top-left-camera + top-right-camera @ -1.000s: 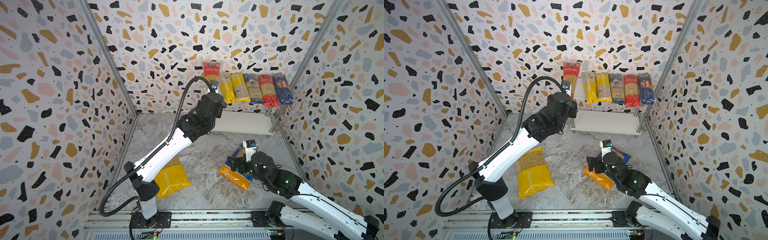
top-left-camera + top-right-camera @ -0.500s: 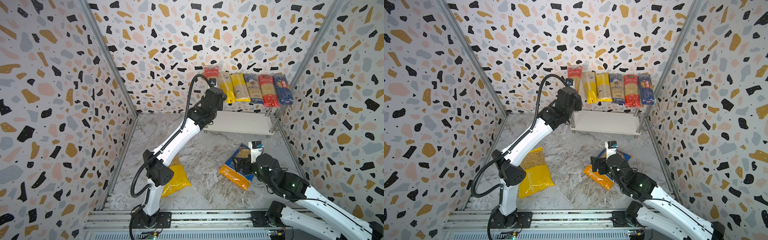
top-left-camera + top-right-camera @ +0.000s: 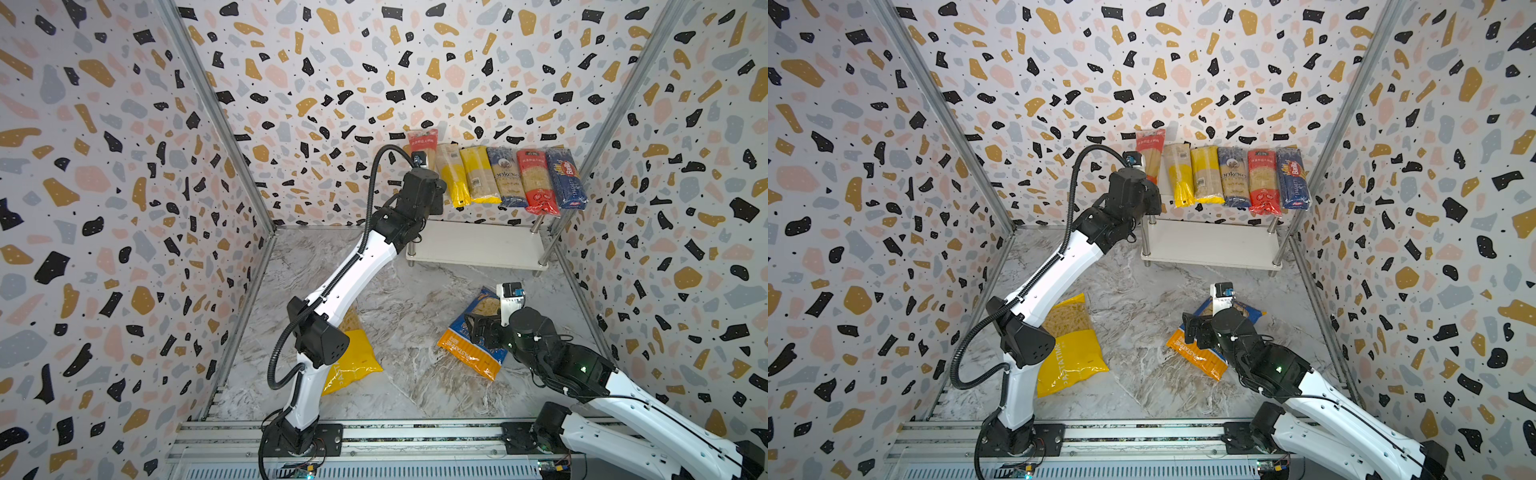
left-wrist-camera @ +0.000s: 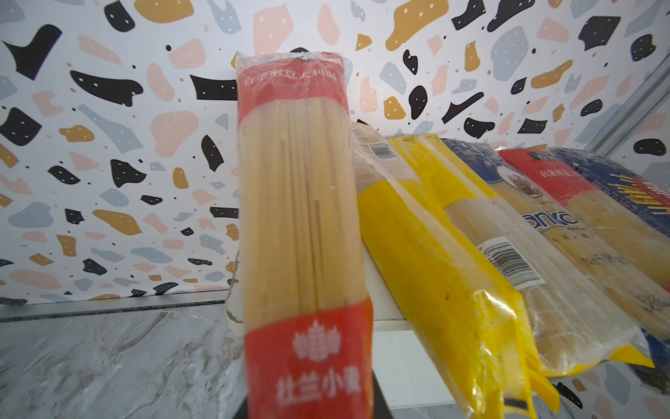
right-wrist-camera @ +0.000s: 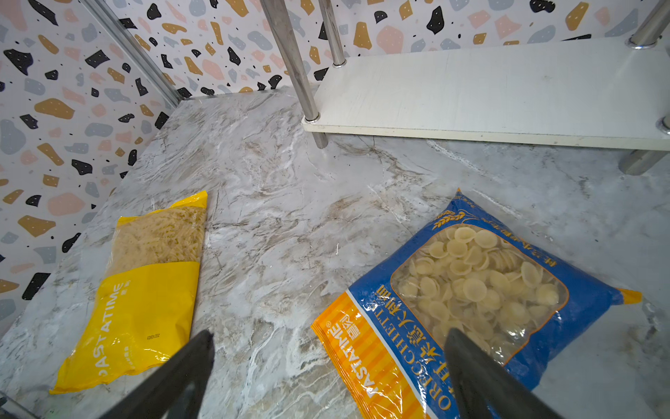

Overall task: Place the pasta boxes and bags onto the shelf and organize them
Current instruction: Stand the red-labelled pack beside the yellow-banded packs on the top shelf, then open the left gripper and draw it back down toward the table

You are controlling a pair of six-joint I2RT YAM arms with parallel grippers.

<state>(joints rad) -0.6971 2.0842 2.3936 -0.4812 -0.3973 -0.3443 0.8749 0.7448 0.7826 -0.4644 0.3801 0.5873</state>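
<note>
My left gripper [image 4: 308, 408] is shut on the lower end of a red spaghetti pack [image 3: 423, 145] and holds it upright at the left end of the shelf's [image 3: 478, 249] top tier. Beside it, leaning on the back wall, are two yellow packs [image 3: 455, 178], a blue-grey pack [image 3: 505, 176], a second red pack [image 3: 534, 183] and a dark-blue Barilla pack [image 3: 565, 178]. My right gripper [image 5: 330, 335] hangs open over the orange end of the blue-orange bag [image 5: 471, 290], which lies flat on the marble floor. The yellow PASTATIME bag [image 3: 1071, 353] lies behind my left arm.
The shelf's lower board [image 5: 507, 90] is bare, between chrome posts [image 5: 297, 72]. Patterned walls close in the left, back and right sides. A metal rail [image 3: 395, 436] with both arm bases runs along the front.
My left arm has stretched toward the shelf, bringing the red pack nearer the row on the top tier. The right gripper has shifted slightly over the blue-orange bag.
</note>
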